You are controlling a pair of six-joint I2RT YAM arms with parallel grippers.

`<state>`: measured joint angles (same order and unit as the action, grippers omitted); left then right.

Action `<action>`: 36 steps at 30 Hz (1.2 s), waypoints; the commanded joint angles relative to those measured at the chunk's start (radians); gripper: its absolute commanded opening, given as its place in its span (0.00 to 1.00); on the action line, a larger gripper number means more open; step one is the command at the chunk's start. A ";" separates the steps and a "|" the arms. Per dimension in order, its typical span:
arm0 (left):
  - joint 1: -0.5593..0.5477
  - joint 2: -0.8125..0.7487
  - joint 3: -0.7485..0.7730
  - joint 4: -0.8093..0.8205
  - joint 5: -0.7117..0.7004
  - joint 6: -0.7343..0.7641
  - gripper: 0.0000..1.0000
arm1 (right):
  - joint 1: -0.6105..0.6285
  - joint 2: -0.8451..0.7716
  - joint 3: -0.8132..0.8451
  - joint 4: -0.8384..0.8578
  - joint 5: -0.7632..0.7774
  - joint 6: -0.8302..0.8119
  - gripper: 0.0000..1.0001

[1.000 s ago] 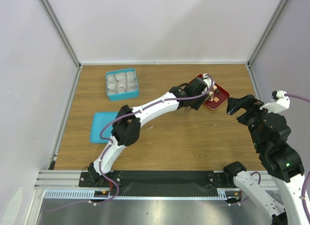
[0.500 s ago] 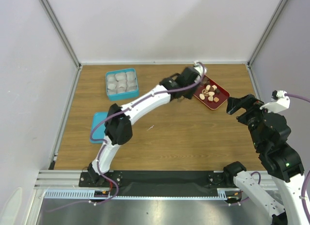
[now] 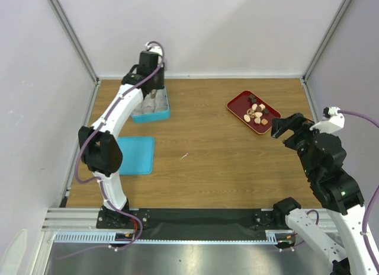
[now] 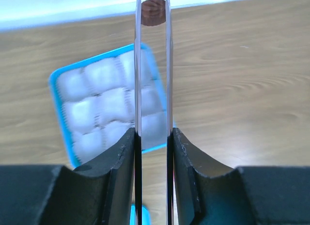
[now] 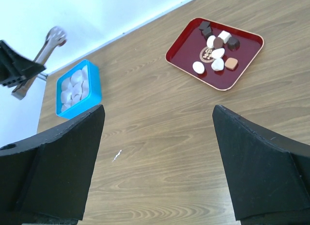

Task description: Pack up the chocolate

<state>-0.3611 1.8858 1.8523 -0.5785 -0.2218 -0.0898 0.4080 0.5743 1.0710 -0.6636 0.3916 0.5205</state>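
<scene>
Nearest on the left side of the table, a blue lid (image 3: 135, 155) is lying flat on the wood, well apart from everything else. Over on the right side, the right gripper (image 3: 283, 125) is hanging in the air with its jaws spread wide, holding nothing. It's sitting just beside the near corner of the red tray (image 5: 177, 57). The tray is resting toward the far right of the table, and most of the chocolates (image 5: 216, 49) are sitting loose in it, a mix of dark, tan and cream ones.

At the far left corner, the left gripper (image 4: 153, 135) is clamping down on a pair of metal tongs (image 4: 137, 65). The tong tips are pinching one dark round chocolate (image 4: 153, 11), up in the air over the blue box (image 3: 155, 116). White paper cups (image 4: 111, 106) are filling that box.
</scene>
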 commanded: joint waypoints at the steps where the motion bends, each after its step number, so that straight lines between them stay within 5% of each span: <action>1: 0.062 -0.053 -0.082 0.093 0.047 -0.033 0.32 | -0.001 0.022 -0.012 0.062 -0.008 -0.007 0.99; 36: 0.126 0.035 -0.255 0.232 0.078 -0.047 0.37 | -0.003 0.064 -0.037 0.091 0.006 -0.020 0.99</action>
<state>-0.2352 1.9270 1.5967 -0.4053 -0.1509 -0.1314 0.4080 0.6369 1.0317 -0.6083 0.3782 0.5186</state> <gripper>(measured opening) 0.372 0.993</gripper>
